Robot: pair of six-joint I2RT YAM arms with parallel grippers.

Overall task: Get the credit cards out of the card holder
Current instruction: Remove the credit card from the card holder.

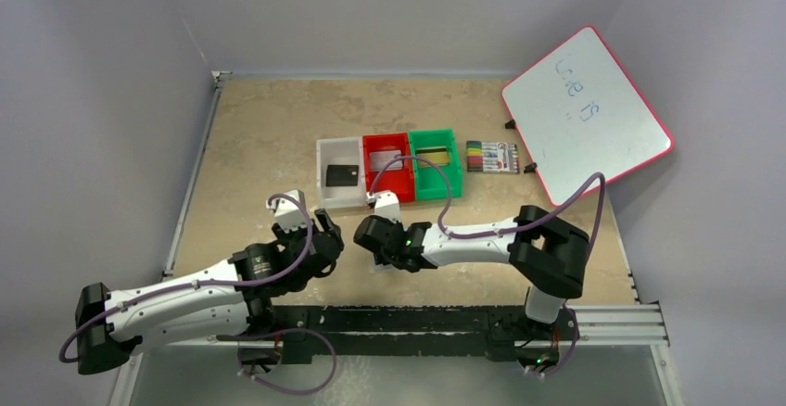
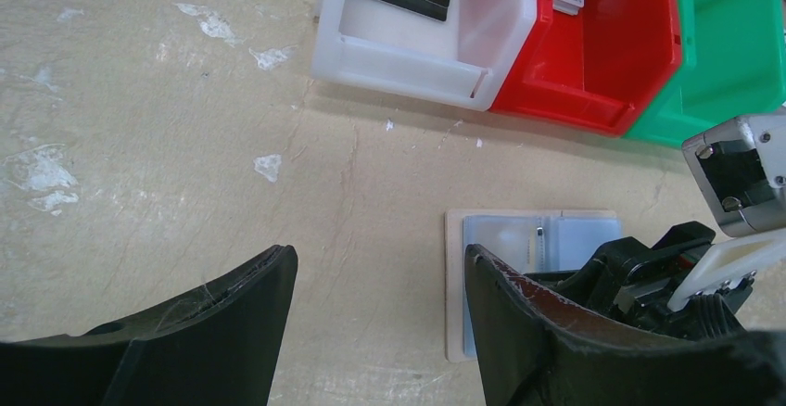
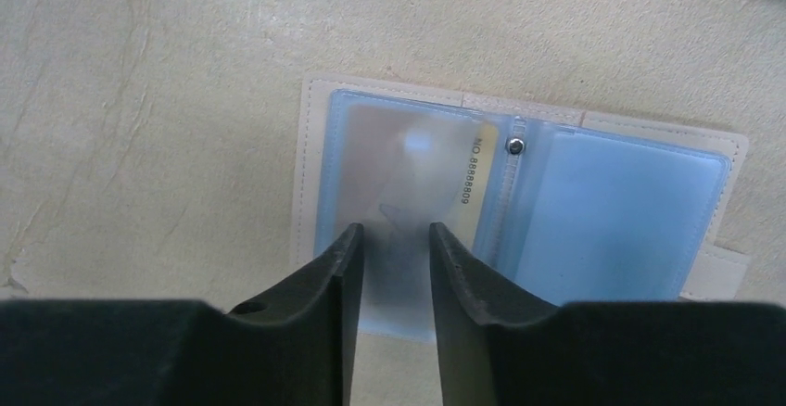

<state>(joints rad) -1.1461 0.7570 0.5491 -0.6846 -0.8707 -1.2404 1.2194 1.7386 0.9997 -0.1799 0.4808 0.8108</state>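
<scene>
The tan card holder (image 3: 306, 160) lies open and flat on the table, its two light-blue pockets facing up. The left pocket holds a pale card (image 3: 417, 160) printed with a number. The right pocket (image 3: 612, 211) looks empty. My right gripper (image 3: 394, 230) hovers just over the left pocket's near edge, jaws a narrow gap apart with nothing between them. In the top view it (image 1: 382, 250) covers most of the holder (image 1: 377, 263). My left gripper (image 2: 378, 262) is partly open and empty just left of the holder (image 2: 500, 234).
Three bins stand behind: white (image 1: 326, 151) with a black card (image 1: 342, 175), red (image 1: 405, 179) with a card (image 1: 382, 159), green (image 1: 452, 174) with a card (image 1: 436, 155). A marker pack (image 1: 492, 157) and a whiteboard (image 1: 584, 114) are at the right.
</scene>
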